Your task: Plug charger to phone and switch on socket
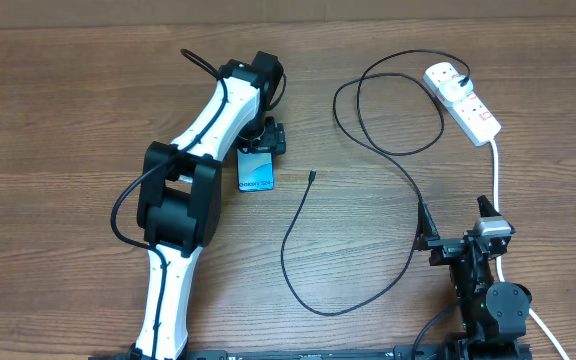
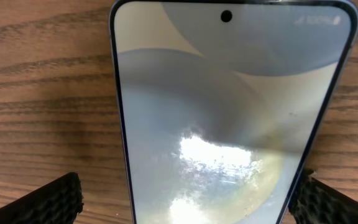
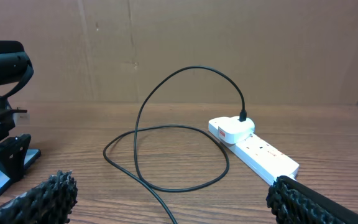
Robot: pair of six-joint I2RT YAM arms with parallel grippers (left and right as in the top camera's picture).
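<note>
The phone (image 1: 256, 176) lies flat on the wooden table with its blue screen up. My left gripper (image 1: 264, 140) is low over its far end, open, one finger on each side. In the left wrist view the phone (image 2: 229, 93) fills the frame between the fingers (image 2: 188, 199); the left finger is clear of it and the right finger is close to its edge. The black charger cable (image 1: 408, 170) runs from a white adapter (image 1: 445, 76) in the white power strip (image 1: 473, 112), through loops, to its free tip (image 1: 311, 176) right of the phone. My right gripper (image 1: 456, 220) is open and empty near the front right.
The strip's thick white lead (image 1: 496, 175) runs toward the front past my right arm. In the right wrist view, the cable (image 3: 166, 134) loops on the table ahead of the open fingers (image 3: 173, 199), the strip (image 3: 260, 152) lies right, and a cardboard wall stands behind.
</note>
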